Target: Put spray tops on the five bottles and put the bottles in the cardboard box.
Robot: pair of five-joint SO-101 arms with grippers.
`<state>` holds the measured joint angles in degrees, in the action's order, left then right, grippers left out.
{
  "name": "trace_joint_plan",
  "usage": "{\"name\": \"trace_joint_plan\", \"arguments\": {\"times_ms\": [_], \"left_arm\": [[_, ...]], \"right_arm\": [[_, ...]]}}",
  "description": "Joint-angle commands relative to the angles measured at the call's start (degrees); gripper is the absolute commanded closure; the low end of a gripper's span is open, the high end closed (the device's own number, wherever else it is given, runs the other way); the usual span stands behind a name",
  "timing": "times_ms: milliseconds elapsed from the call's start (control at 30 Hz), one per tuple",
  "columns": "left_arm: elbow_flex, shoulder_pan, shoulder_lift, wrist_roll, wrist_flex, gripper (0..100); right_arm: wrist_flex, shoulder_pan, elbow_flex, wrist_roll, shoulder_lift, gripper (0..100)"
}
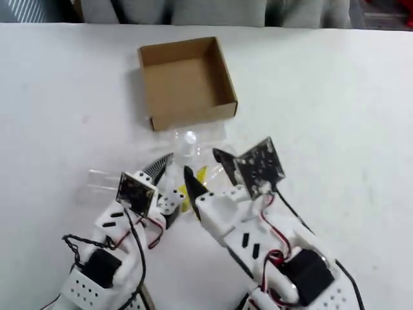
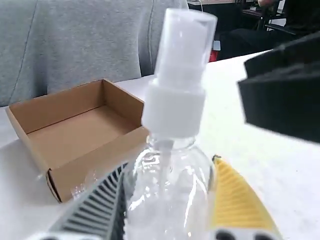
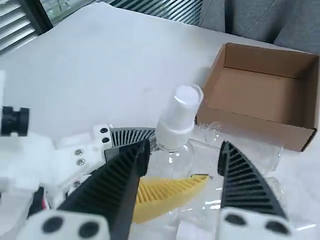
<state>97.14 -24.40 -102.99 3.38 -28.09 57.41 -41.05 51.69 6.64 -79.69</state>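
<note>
Clear bottle sits mid-table, just on the near side of the cardboard box and outside it. It is roughly upright. A white spray top is on its neck; can't tell if it is screwed down fully. Can't tell whether the bottle's base rests on the table.

Left gripper comes in from the near left and is clenched on the bottle body. Its grey ribbed finger is on the left side and its yellow ribbed finger on the right side, both touching the plastic below the neck.

Right gripper comes in from the near right. Its two black fingers are spread wide, released, gripping nothing. They flank the bottle and spray top without touching: one black tip is near the left gripper's fingers, the other is out to the right.

The box is open-topped, with a bare brown floor visible inside and no bottles seen in it.

Another clear bottle lies on its side on the table against the box's near wall, just beyond the held one. A faint clear shape lies on the table to the left of the left arm, too washed out to tell what it is.

Grey upholstery is beyond the table's far edge.
</note>
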Motion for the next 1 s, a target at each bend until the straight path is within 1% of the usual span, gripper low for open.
{"name": "trace_joint_plan", "arguments": {"times_ms": [0, 100, 133, 200, 300, 400, 500, 600, 667, 867, 967], "left_arm": [[-0.2, 0.2, -1.2, -0.4, 0.9, 98], [-0.2, 3.1, -1.2, -0.4, 3.1, 98], [-0.2, 4.1, -1.2, -0.3, 3.9, 98], [-0.2, 5.4, -1.2, 0.0, 5.4, 98], [-0.2, 6.1, -1.2, 0.1, 7.5, 98], [-0.2, 6.1, -1.2, 0.1, 10.1, 98], [-0.2, 6.3, -1.2, -0.2, 15.2, 98], [-0.4, 8.4, -1.2, -0.2, 21.1, 98], [-1.5, 10.3, -1.1, -0.2, 23.3, 98], [-8.7, 12.6, -0.9, -0.3, 24.1, 98], [-14.3, 12.7, 3.1, -0.3, 24.1, 98]], "right_arm": [[2.1, 4.8, -2.6, 0.0, -0.8, 85.3], [3.5, 9.0, -2.5, -0.1, -0.8, 97.0], [3.7, 10.1, -1.8, -0.1, -0.9, 99.0], [3.6, 11.7, 1.3, -0.1, -1.4, 96.2], [0.8, 14.0, 7.6, -0.1, -1.4, 97.4], [-3.7, 18.0, 14.2, -0.1, -1.5, 98.1], [-7.4, 22.1, 19.6, 0.2, -1.5, 98.1], [-9.6, 25.5, 23.8, 0.4, -1.5, 98.1], [-10.9, 26.9, 26.4, 0.4, -1.5, 98.1], [-13.2, 28.0, 31.1, 0.4, -1.5, 98.1], [-13.1, 28.0, 31.4, 0.4, -1.5, 98.1]]}}
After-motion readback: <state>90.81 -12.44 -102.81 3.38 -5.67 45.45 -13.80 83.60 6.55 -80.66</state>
